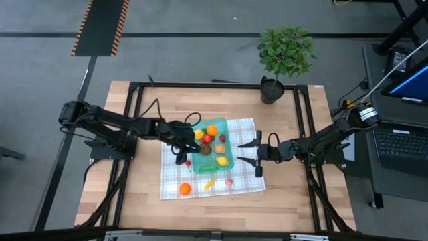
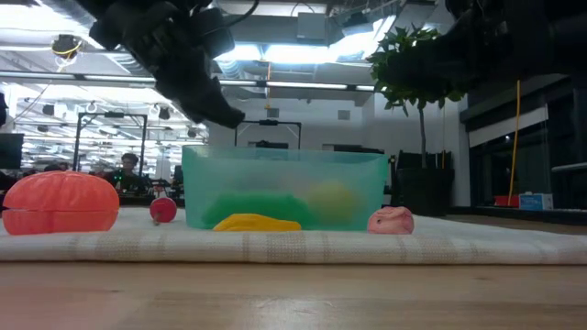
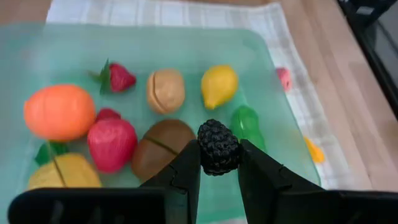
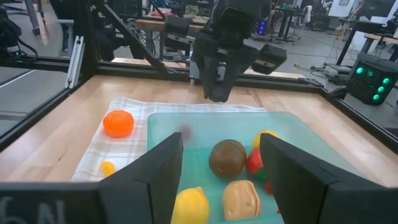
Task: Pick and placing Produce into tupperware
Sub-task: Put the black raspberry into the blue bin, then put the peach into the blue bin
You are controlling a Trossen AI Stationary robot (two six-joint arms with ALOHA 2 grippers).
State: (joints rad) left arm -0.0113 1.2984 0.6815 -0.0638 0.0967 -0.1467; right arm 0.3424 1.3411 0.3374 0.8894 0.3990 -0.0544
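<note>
While my left gripper [image 3: 219, 163] hangs over the tupperware [image 3: 273, 81], its fingers clamp a blackberry [image 3: 218, 147].
My right gripper [image 1: 256, 154] (fingers wide, empty) waits just beside the tupperware.

The tupperware [image 1: 212, 148] sits on the cloth [image 1: 175, 179], between the left pincer [image 1: 180, 156] and right pincer [image 1: 255, 152]

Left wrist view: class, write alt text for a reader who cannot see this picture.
The left gripper pinches a small bumpy black toy berry just above a shallow translucent teal plastic container. Inside lie toy produce: an orange, a strawberry, a yellow lemon and a brown kiwi.
</note>
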